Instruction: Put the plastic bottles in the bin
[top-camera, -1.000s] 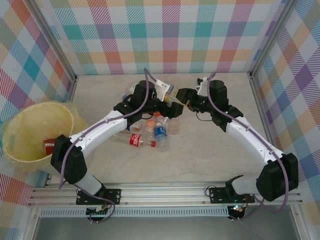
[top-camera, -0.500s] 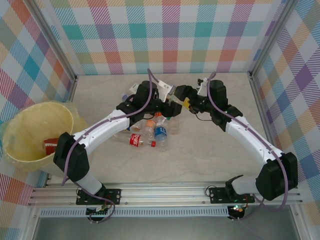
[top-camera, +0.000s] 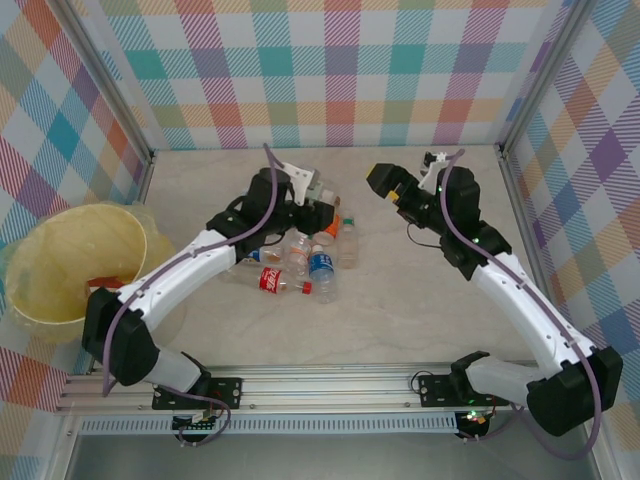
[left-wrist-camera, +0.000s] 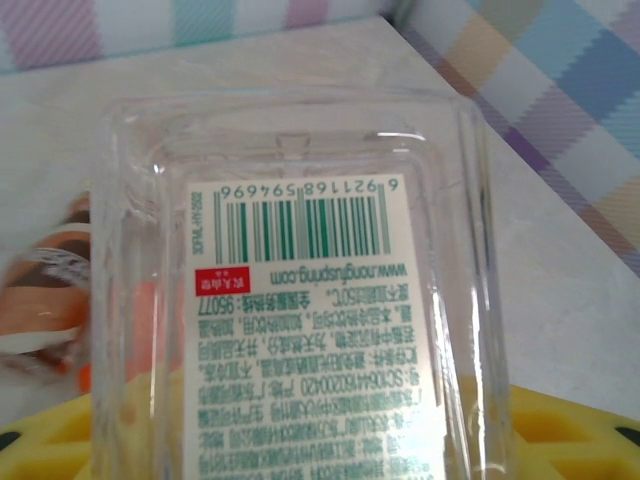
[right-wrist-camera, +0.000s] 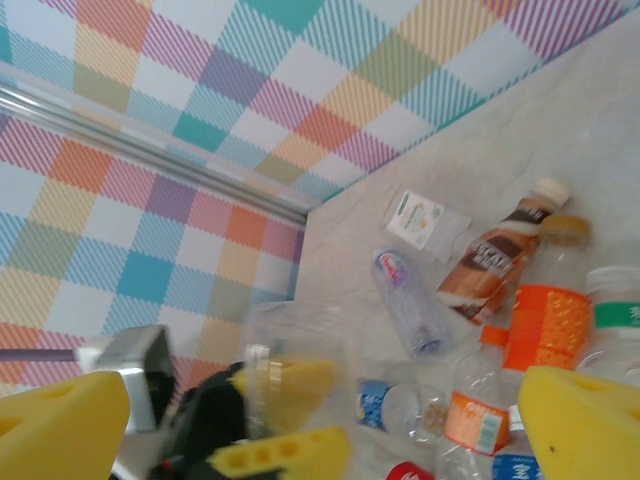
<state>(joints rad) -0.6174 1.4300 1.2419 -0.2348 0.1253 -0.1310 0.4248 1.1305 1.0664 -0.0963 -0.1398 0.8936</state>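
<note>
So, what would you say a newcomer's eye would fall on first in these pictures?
Probably the clear bottle with a barcoded white label, gripped in the left end effector near the middle of the table. Next come the heap of small bottles lying beside it, toward the arm bases, and the big pale yellow bin at the table's left edge. The right end effector hangs open opposite.

- We see a robot lab cell: plaid panels wall in a pale tabletop.
- We find the left arm and right arm bolted to a near aluminium rail.
</note>
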